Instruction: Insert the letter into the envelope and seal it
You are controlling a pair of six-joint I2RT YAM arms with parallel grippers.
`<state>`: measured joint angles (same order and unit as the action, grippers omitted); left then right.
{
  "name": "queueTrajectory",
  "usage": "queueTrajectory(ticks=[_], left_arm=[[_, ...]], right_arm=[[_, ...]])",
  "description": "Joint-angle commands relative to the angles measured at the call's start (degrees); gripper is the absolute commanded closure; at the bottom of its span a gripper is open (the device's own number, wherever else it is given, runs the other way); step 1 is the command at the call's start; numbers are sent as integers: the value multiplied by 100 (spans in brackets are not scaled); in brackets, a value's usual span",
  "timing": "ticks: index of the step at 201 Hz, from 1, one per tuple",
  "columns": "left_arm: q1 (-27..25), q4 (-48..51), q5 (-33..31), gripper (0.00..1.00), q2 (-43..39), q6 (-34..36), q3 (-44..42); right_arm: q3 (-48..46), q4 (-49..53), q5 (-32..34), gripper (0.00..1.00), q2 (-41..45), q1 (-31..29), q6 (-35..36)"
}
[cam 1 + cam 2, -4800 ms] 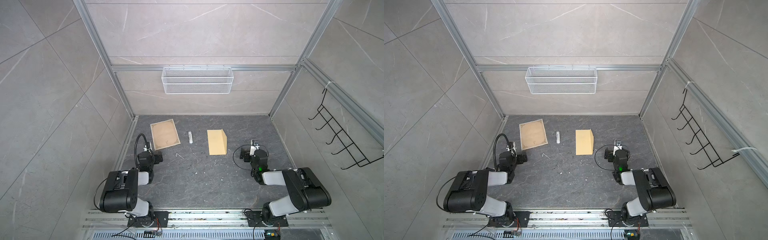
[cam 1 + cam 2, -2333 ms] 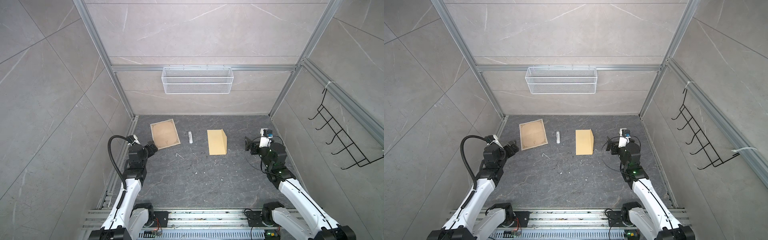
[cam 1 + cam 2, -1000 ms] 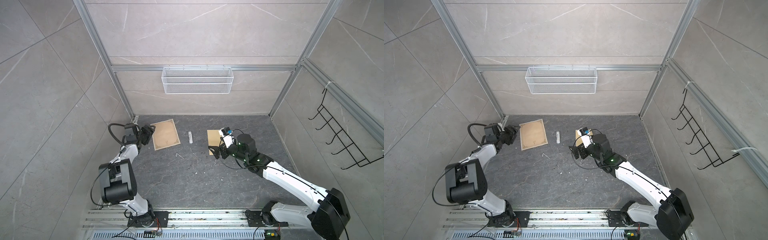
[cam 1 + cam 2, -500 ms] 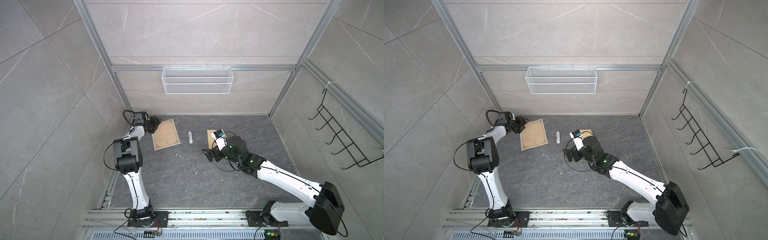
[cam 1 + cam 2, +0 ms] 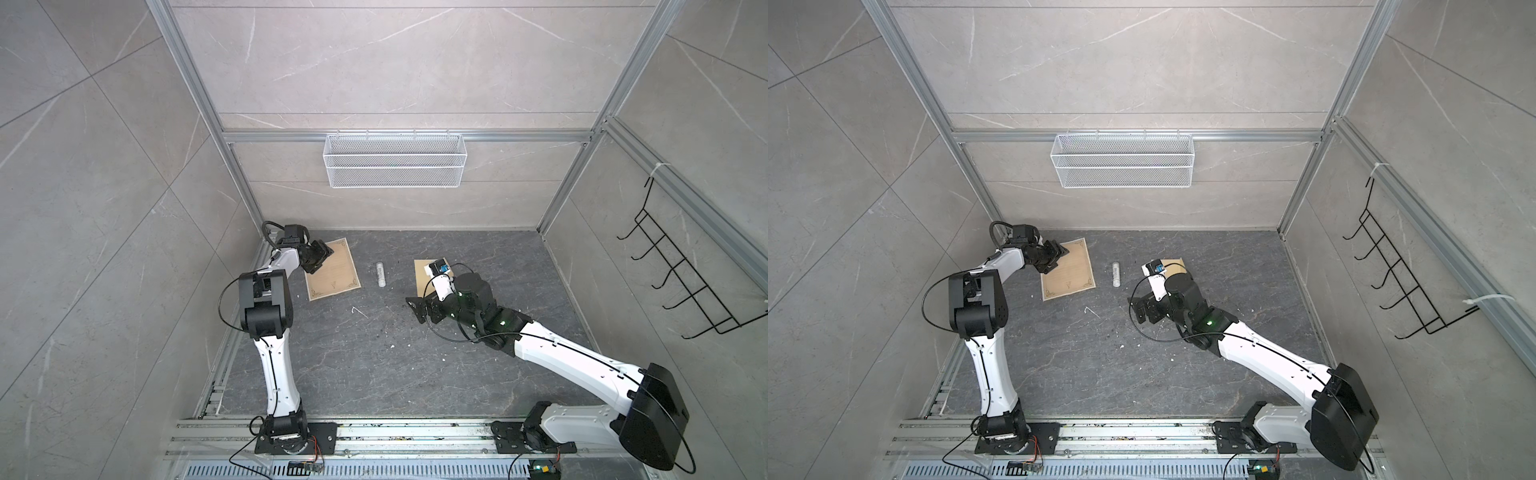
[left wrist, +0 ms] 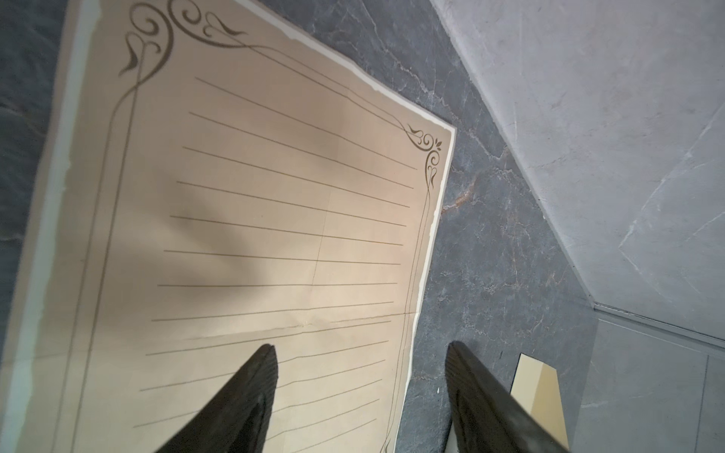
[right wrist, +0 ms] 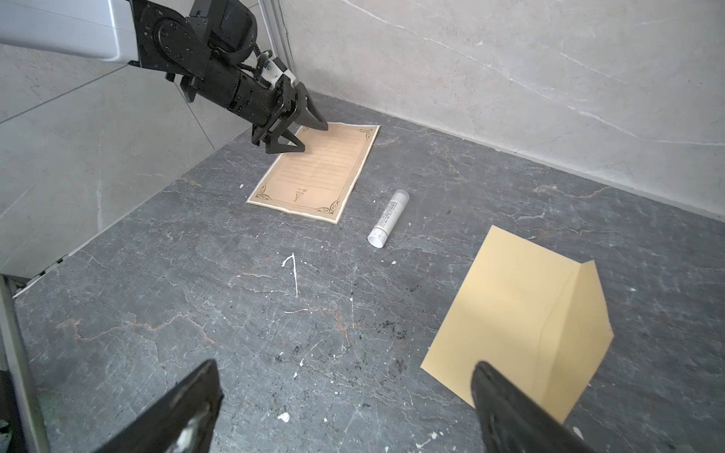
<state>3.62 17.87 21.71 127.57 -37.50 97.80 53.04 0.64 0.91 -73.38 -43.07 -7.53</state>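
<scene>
Dark veined stone surface (image 5: pixel 374 374) carries the flat bordered, lined letter (image 5: pixel 334 276) at far left, the plain yellow envelope (image 7: pixel 521 313) at right, and a white tube (image 5: pixel 380 274) between. Left gripper (image 6: pixel 361 346) fingers spread, straddling the letter's edge, empty. Right gripper (image 7: pixel 345 364) fingers wide apart, empty, beside the envelope.

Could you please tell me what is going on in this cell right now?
Two robot arms are getting ready to put a letter into an envelope. The left gripper is open, with one edge of the letter between its fingers; nothing is gripped yet. The right gripper is wide open well above the table, beside the envelope, which lies with its flap open. A glue stick lies between letter and envelope, untouched.
</scene>
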Motion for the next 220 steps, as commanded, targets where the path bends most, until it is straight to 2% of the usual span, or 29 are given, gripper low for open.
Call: queueTrajectory(ticks=[1,81,109,148,182,203,220], left_arm=[[-30,103,-138,30,27,180,-71],[-199,60,-405,30,-390,395,-955],[-312,-27,-532,29,-738,413,-1521],[-629,-504,-824,29,-1670,192,-3002],[-1103,-1238,-1040,29,-2736,-466,-4685],[-1613,-1575,-1210,29,-3323,-984,-5536],[-2172,-1620,-1382,30,-3672,-1315,-5902]], right_arm=[[44,155,120,1,126,-35,-92],[-42,313,246,0,244,-30,-66],[-73,365,253,1,278,-30,-125],[-153,438,239,1,357,-34,-334],[-309,563,234,1,536,-35,-588],[-421,688,221,1,688,-34,-808],[-566,748,200,1,845,-35,-1029]])
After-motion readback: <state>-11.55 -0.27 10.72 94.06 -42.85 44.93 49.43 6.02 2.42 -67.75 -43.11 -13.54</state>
